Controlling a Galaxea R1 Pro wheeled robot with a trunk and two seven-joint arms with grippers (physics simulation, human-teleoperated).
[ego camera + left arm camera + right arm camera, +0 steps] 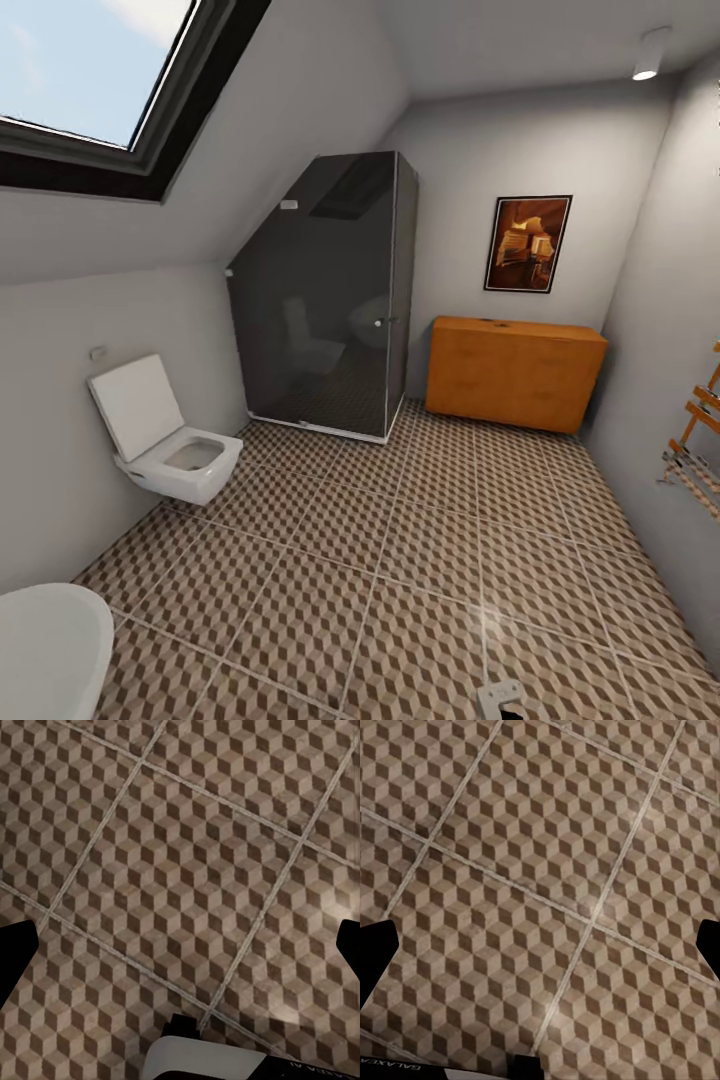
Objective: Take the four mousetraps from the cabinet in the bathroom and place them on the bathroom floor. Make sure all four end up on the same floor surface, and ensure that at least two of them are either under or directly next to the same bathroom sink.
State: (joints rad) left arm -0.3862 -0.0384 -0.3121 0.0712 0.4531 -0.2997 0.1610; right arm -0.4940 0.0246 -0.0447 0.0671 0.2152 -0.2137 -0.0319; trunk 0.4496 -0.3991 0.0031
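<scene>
The cabinet point(515, 372) stands against the far wall, right of centre in the head view, beside the dark glass shower point(330, 295); small dark specks on its top are too tiny to identify. The bathroom floor point(400, 580) stretches between it and the camera. A toilet point(170, 440) hangs at left. In both wrist views each pincer's fingertips sit wide apart at the frame edges, holding nothing, above bare tiles, well away from the cabinet.

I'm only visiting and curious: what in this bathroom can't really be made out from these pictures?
- Head view: small dark specks on the orange-brown wooden cabinet top, too small to identify.
- Head view: inside the dark glass shower cubicle, obscured by tint and reflections.
- Head view: white rounded basin, cut off by the corner.
- Wrist views: both grippers' fingertips, cropped at the edges.
</scene>
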